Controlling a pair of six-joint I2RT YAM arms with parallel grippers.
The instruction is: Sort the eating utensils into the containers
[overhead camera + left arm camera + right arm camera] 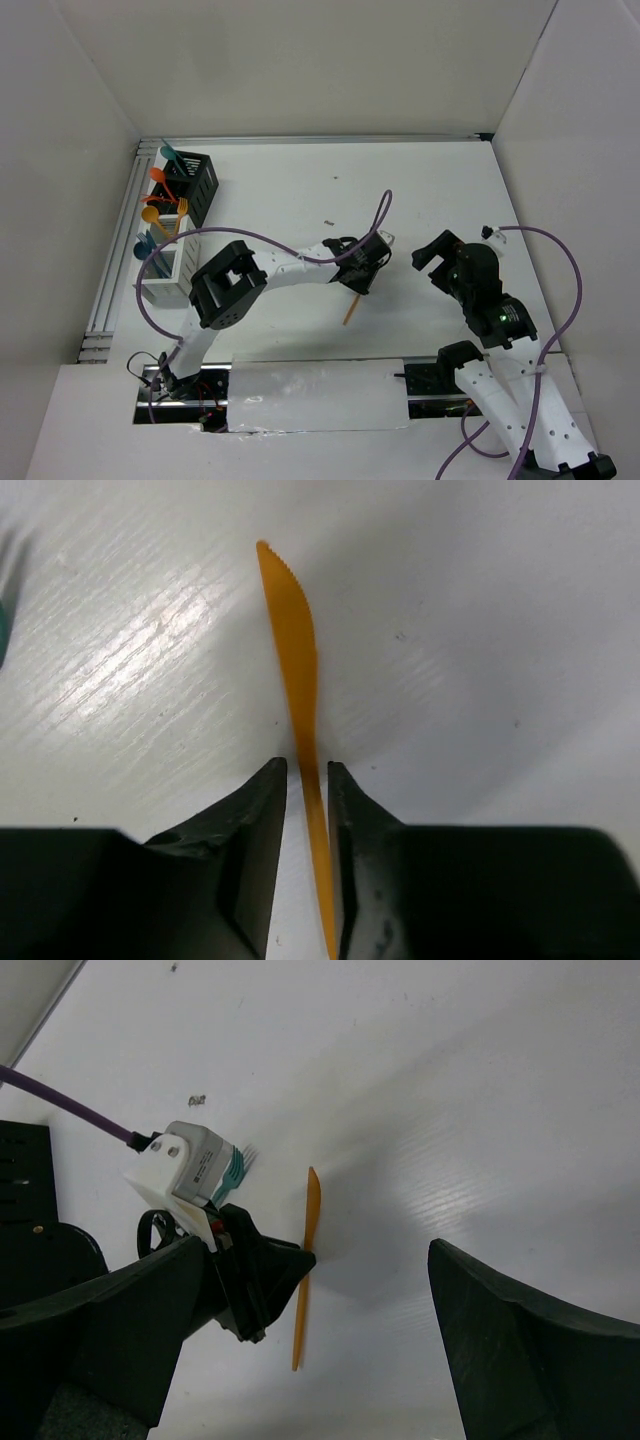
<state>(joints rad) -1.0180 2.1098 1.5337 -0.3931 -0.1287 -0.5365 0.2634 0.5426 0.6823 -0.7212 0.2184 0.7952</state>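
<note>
An orange plastic knife lies on the white table; it also shows in the top view and the right wrist view. My left gripper is down over its handle. The jaws stand narrowly apart, one on each side, the right finger touching it and a gap on the left. A teal fork lies just beyond that gripper. My right gripper is wide open and empty, to the right of the knife. The black caddy and the white caddy at far left hold orange, teal, yellow and blue utensils.
A metal rail runs along the table's left edge beside the caddies. White walls enclose the table on the left, back and right. A purple cable arcs over the left arm. A small dark speck lies mid-table.
</note>
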